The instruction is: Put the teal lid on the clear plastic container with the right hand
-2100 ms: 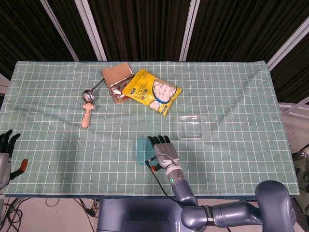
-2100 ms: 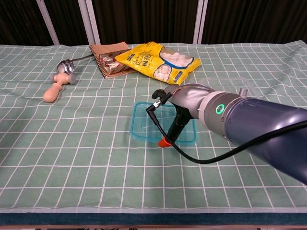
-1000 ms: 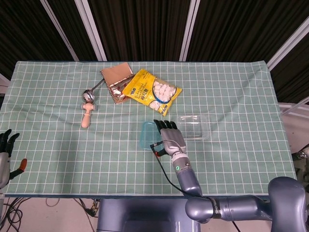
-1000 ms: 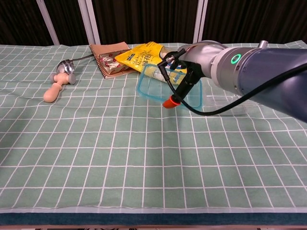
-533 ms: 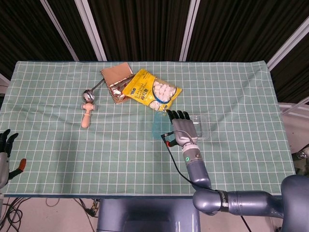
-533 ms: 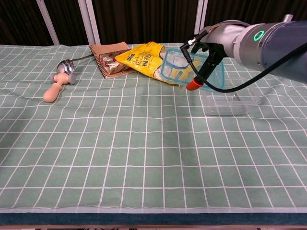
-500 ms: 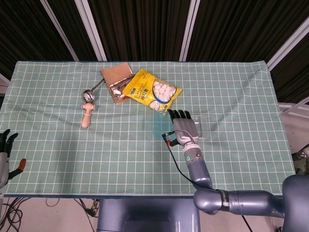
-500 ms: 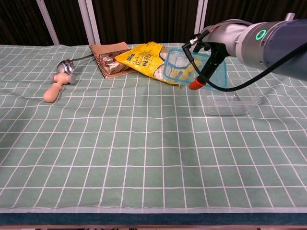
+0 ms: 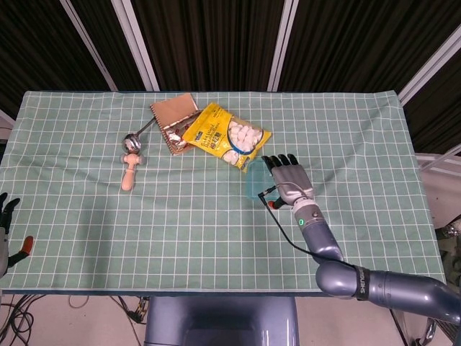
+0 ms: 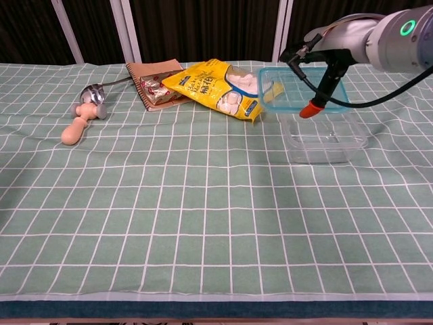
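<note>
My right hand (image 10: 333, 51) holds the teal lid (image 10: 299, 92) in the air, roughly level, just above and slightly left of the clear plastic container (image 10: 327, 141), which stands on the green checked cloth. In the head view the right hand (image 9: 289, 177) covers the container, and only the lid's left part (image 9: 253, 181) shows. My left hand (image 9: 6, 222) hangs at the table's near left edge with its fingers spread and nothing in them.
A yellow snack bag (image 10: 220, 88) lies just left of the lid, partly over a brown packet (image 10: 156, 82). A metal scoop and a wooden tool lie at the far left. The table's front edge (image 10: 216, 308) runs along the bottom.
The right hand has lifted the lid off the cloth and carried it right and away from me, from the table's middle to above the container. The lid has levelled out.
</note>
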Motion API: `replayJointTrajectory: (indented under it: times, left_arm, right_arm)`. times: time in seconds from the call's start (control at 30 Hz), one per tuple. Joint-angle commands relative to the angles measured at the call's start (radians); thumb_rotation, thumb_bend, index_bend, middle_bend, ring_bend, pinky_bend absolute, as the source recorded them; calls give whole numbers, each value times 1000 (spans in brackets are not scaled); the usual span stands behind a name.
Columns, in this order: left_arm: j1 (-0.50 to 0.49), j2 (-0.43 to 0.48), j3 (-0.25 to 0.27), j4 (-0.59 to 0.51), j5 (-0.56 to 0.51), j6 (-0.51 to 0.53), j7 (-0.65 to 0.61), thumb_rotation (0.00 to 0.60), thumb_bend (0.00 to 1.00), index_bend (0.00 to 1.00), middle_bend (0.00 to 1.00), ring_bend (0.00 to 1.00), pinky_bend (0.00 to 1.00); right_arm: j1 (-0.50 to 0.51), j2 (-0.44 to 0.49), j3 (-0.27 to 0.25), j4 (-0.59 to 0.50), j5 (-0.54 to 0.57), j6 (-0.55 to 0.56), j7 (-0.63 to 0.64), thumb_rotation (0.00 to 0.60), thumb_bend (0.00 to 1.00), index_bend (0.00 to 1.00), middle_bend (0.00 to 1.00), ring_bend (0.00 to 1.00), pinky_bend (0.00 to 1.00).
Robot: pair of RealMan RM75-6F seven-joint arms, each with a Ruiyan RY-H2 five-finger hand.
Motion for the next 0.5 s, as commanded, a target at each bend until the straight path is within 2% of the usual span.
replayJointTrajectory:
  times: [0.03, 0.23, 0.5]
  left_arm:
    - [2, -4, 0, 2, -3, 4, 9, 600, 345, 125, 0, 0, 0]
    - [4, -8, -9, 4, -12, 17, 21, 600, 345, 125, 0, 0, 0]
    - [3, -16, -12, 2, -19, 21, 38, 600, 345, 125, 0, 0, 0]
  right_arm:
    - [0, 82, -32, 59, -58, -116, 59, 600, 330, 14, 373, 63, 0]
    - [4, 138, -48, 109, -104, -229, 153, 600, 331, 14, 373, 63, 0]
    - [-26, 181, -72, 159, -239, -341, 307, 600, 333, 14, 373, 63, 0]
